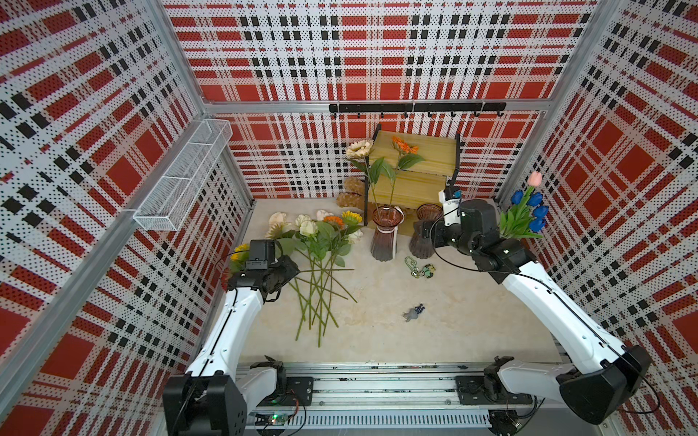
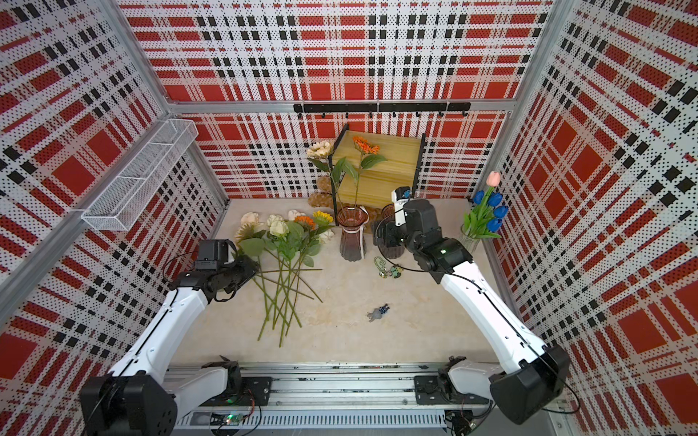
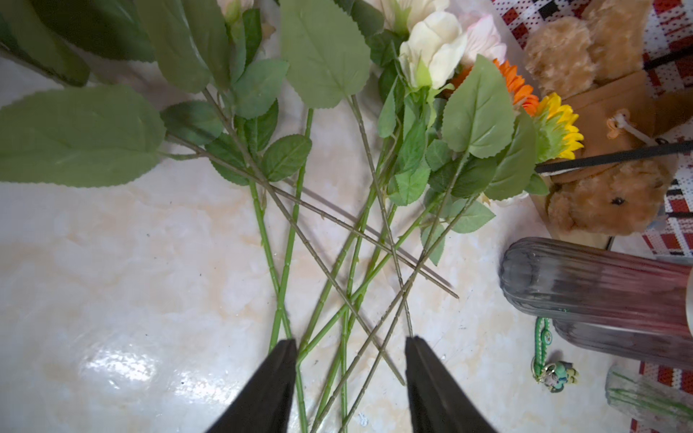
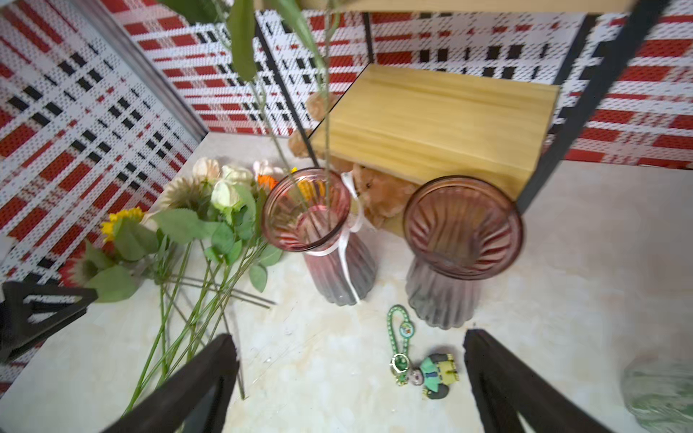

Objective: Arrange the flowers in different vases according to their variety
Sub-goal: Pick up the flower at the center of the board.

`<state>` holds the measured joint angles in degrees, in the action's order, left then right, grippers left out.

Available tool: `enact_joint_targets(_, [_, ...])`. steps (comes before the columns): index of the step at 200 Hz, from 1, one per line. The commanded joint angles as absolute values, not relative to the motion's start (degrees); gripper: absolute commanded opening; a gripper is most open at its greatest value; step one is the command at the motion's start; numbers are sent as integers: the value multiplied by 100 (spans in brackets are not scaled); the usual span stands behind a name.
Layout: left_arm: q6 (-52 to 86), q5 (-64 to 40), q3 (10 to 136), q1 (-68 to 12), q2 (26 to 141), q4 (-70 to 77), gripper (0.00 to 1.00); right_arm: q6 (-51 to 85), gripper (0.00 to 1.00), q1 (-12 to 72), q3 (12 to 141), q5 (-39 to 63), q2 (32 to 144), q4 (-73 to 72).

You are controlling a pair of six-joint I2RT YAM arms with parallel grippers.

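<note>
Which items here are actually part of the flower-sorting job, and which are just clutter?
Job: loose roses and sunflowers on the table; pinkish vase holding two sunflowers; empty brownish vase; clear cylinder with tulips.
Clutter: wooden shelf; plush bear; green keychain; small grey figurine; wire basket; hook rail.

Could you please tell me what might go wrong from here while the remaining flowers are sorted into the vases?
1. The left gripper hangs open over several crossed stems; closing could catch roses and sunflowers together.
2. The right gripper, open and empty, sits close to the empty brownish vase; a careless swing might topple it.
3. The pink vase carries two tall leaning sunflowers; pushing another stem in could tip it.
</note>
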<state>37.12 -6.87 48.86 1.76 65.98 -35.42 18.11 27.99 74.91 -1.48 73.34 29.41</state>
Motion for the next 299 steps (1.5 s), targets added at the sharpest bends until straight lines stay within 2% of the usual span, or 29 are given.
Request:
enact_joint_targets(1, [3788, -736, 4715, 287, 6956, -3209, 47, 1969, 99, 2915, 7506, -146, 7472, 2595])
enact_joint_targets(47, [4106, -1182, 4453, 568, 7691, -2343, 39, 1957, 98, 2927, 7728, -88, 7700, 2429])
enact_joint_targets(135, [4089, -1413, 4765, 453, 8845, -1927, 31, 1959, 97, 2934, 7715, 27, 7814, 2541])
enact_joint_targets(189, [4008, -1441, 4798, 433, 9070, -1907, 27, 2105, 96, 2952, 7840, 134, 7992, 2597])
enact_joint_targets(227, [3958, -1529, 4711, 403, 9257, -1799, 24, 2290, 95, 3288, 7971, 80, 8364, 2653])
enact_joint_targets(276, [3937, -1542, 4702, 400, 9275, -1718, 12, 2850, 92, 3809, 8098, 334, 9009, 2554])
enact_joint_targets(299, [3946, -1600, 4750, 401, 9196, -1718, 0, 3454, 88, 3949, 8069, 701, 9304, 2348])
